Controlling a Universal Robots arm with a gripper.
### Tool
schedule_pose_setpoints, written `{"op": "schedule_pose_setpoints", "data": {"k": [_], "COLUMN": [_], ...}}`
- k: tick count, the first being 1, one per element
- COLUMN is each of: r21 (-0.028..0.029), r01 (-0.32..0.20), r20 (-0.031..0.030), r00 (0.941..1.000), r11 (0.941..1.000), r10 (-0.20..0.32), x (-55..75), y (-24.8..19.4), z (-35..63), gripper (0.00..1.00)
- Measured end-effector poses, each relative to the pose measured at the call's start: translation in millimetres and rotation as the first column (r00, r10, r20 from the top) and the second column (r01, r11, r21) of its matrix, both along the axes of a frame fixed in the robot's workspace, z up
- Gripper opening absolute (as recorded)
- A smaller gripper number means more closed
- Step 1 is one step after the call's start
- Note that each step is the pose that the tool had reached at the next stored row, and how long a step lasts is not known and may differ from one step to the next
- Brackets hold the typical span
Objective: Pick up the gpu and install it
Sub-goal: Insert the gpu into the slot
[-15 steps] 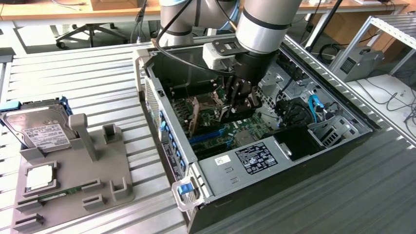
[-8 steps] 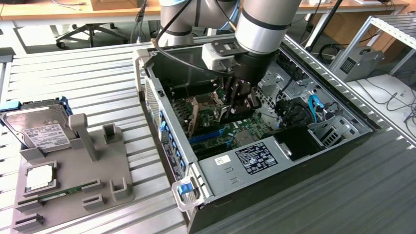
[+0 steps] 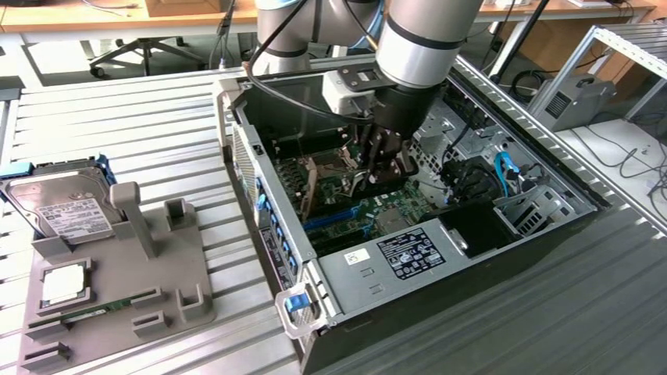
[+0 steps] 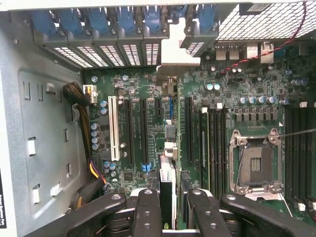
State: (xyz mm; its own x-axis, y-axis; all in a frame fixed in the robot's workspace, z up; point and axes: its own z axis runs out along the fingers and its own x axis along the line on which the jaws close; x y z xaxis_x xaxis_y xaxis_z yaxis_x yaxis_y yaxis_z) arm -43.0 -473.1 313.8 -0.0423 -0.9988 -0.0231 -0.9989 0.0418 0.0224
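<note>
Inside the open computer case (image 3: 312,269), my gripper (image 3: 380,173) reaches down over the green motherboard (image 4: 247,89). It is shut on the gpu (image 4: 168,190), a thin card seen edge-on between the two black fingers (image 4: 148,212). The card runs away from the fingers to its silver end bracket (image 4: 173,52), which stands clear of the row of rear slot covers with blue clips (image 4: 113,24). The card stands in line with the black expansion slots (image 4: 143,133), just above the board. Whether it touches a slot is hidden. In the exterior view the fingers cover one end of the card.
On the exterior view's left a grey fixture tray (image 3: 156,312) holds a silver hard drive (image 3: 62,207), a processor chip (image 3: 65,281) and a RAM stick (image 3: 89,315). Inside the case are the bare CPU socket (image 4: 256,165), memory slots (image 4: 215,148), a cable bundle (image 4: 81,106) and blue cables (image 3: 508,173).
</note>
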Motion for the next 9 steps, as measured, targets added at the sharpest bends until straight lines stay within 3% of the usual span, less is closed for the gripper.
{"op": "schedule_pose_setpoints", "data": {"k": [9], "r21": [0.0], "r01": [0.0], "r20": [0.0], "r00": [1.0], "r11": [1.0], "r10": [0.0], "x": [-3.0], "y": [-0.7], "z": [-0.1], "gripper": [0.26]}}
